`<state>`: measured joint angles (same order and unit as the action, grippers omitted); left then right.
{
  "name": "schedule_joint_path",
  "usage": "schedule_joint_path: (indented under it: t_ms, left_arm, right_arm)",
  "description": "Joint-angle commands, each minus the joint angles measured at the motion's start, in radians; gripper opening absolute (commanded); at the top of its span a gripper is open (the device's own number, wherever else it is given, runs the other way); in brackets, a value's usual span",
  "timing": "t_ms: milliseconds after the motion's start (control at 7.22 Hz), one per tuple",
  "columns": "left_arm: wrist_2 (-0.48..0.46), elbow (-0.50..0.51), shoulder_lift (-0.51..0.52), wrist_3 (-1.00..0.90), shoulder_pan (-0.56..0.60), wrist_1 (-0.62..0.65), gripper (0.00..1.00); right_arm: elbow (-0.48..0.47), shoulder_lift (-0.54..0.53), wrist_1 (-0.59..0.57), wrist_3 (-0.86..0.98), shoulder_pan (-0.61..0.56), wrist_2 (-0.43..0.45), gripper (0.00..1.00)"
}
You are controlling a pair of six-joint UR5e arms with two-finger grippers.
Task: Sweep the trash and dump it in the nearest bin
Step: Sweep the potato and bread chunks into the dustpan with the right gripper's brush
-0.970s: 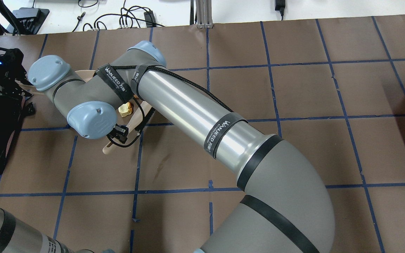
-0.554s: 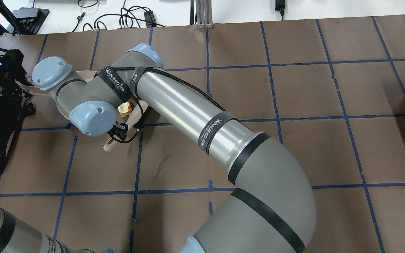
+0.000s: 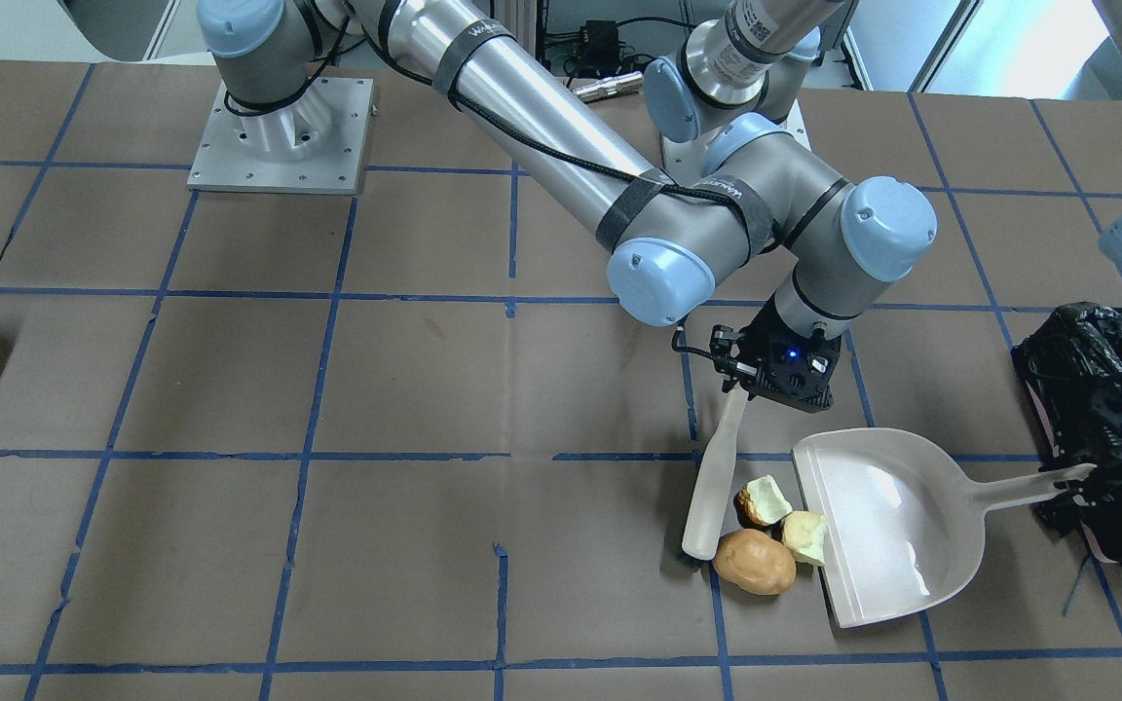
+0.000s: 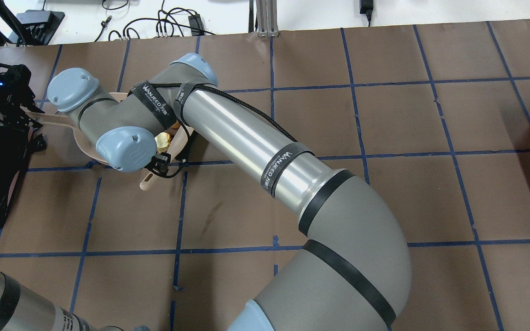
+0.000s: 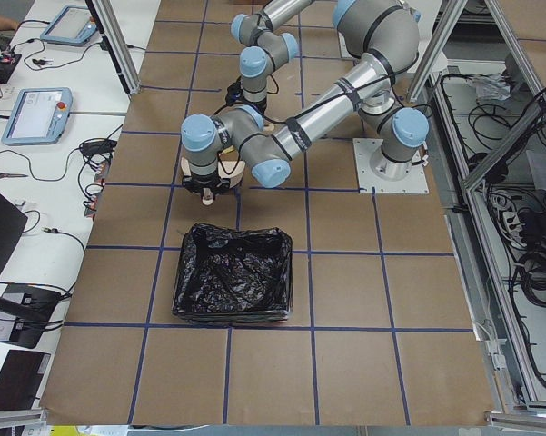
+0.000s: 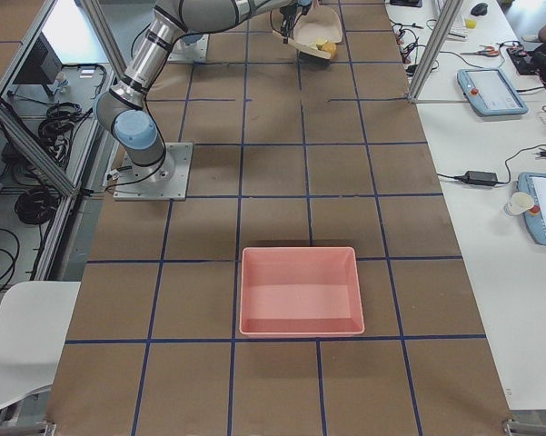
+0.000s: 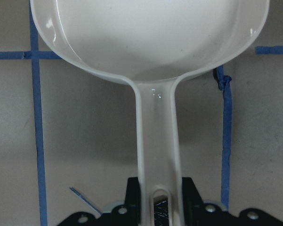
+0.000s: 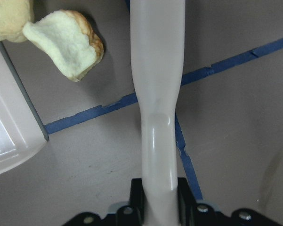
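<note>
The trash lies on the table between brush and dustpan: a brown bun (image 3: 754, 562) and two pale chunks (image 3: 766, 499) (image 3: 804, 535); both chunks show in the right wrist view. My right gripper (image 3: 746, 389) (image 8: 157, 197) is shut on the pale brush handle (image 3: 717, 477) (image 8: 157, 94), its head on the table beside the bun. My left gripper (image 3: 1072, 477) (image 7: 156, 202) is shut on the dustpan's handle (image 7: 155, 141). The dustpan (image 3: 887, 526) is tilted, lip touching one chunk. The black-bagged bin (image 3: 1106, 428) (image 5: 232, 272) stands right behind my left gripper.
A pink tray (image 6: 298, 289) with no bag sits far off toward the table's other end. My right arm (image 4: 246, 138) stretches across the table's middle. Brown paper with blue tape lines covers the table (image 3: 327, 487).
My right wrist and the brush handle have shifted slightly away from the robot, and the right elbow has swung left. The left gripper and bin have not moved.
</note>
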<state>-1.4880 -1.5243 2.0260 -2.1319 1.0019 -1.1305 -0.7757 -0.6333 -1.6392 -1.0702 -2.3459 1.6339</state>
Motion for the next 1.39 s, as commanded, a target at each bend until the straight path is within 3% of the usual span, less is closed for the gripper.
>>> schedule_joint_path:
  t_ms: [0, 277, 554, 970, 1247]
  left_arm:
    - [0.000, -0.008, -0.001, 0.003, 0.007, 0.000, 0.08]
    - [0.000, -0.011, -0.003, 0.003, 0.009, 0.000, 0.08]
    - [0.000, -0.010, -0.001, 0.003, 0.007, 0.002, 0.09]
    - [0.000, -0.010, -0.001, 0.003, 0.007, 0.002, 0.09]
    - [0.000, -0.010, -0.003, 0.003, 0.007, 0.002, 0.09]
  right_arm:
    - [0.000, 0.007, -0.077, 0.076, 0.005, 0.007, 0.01]
    - [-0.002, 0.014, -0.132, 0.244, 0.000, 0.007, 0.01]
    - [-0.007, 0.010, -0.131, 0.646, -0.001, -0.009, 0.02]
    - [-0.011, 0.011, -0.203, 1.056, 0.000, 0.000, 0.02]
    - [-0.016, 0.007, -0.288, 1.196, 0.011, -0.002, 0.02]
